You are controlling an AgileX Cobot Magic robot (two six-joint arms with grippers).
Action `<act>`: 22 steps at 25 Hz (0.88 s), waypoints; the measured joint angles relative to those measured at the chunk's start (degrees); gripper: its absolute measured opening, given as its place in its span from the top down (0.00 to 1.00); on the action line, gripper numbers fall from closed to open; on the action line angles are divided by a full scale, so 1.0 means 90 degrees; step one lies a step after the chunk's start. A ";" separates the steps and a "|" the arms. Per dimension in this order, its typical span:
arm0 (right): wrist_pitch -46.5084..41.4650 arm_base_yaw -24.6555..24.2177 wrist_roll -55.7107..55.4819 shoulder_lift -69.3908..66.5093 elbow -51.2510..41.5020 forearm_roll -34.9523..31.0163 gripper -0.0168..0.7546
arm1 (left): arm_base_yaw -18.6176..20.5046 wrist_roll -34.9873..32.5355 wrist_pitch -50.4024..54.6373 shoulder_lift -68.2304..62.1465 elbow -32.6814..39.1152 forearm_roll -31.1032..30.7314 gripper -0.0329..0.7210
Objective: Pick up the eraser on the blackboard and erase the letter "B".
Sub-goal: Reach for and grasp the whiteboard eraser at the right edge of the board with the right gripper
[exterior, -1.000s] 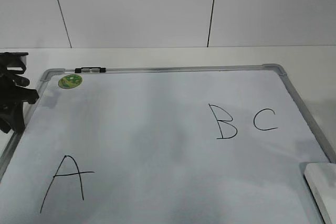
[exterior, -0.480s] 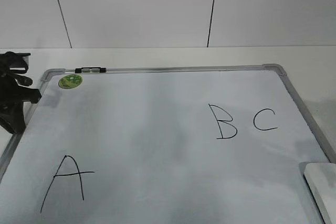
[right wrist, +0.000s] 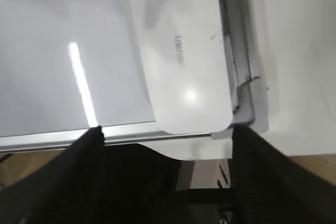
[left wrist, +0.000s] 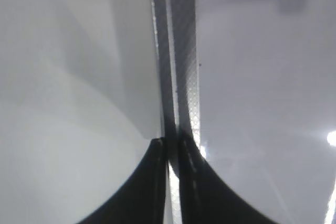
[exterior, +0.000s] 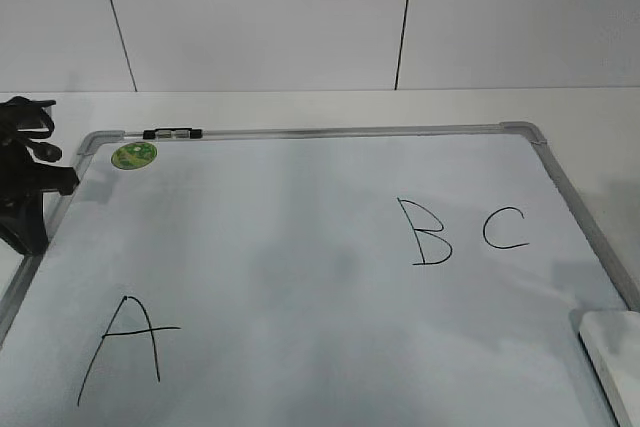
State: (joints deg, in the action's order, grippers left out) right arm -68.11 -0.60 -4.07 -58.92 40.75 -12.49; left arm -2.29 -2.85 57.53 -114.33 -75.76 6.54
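The blackboard (exterior: 330, 132) is a white board with a grey frame, lying flat on the table. The letter "B" (exterior: 424, 232) is drawn right of its middle, beside a "C" (exterior: 505, 228). The white eraser (exterior: 612, 355) lies in the board's near right corner, partly cut off by the picture's edge. In the right wrist view the eraser (right wrist: 181, 56) lies just ahead of my open right gripper (right wrist: 168, 132), with its near end between the two fingers. My left gripper (exterior: 28, 232) is shut and empty over the board's left frame (left wrist: 181, 51). The right gripper is out of the exterior view.
A larger "A" (exterior: 125, 347) is at the board's near left. A round green sticker (exterior: 133, 155) and a small black-and-clear marker (exterior: 172, 133) sit at the far left corner. A white wall stands behind the table. The near frame rail (right wrist: 52, 139) crosses in front of the right gripper.
The left arm has shifted very slightly at the board's left edge. A faint shadow has appeared on the board near the eraser. The eraser and the letters have not moved.
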 joint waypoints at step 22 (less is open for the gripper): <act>0.2312 0.0000 0.0612 -0.0692 -0.1076 -0.0026 0.26 | 0.0000 0.0000 0.0000 0.0000 0.0000 0.0014 0.93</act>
State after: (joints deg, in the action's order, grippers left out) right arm -47.30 -0.60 1.44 -65.14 31.06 -12.72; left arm -2.29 -2.85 57.53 -114.33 -75.76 6.67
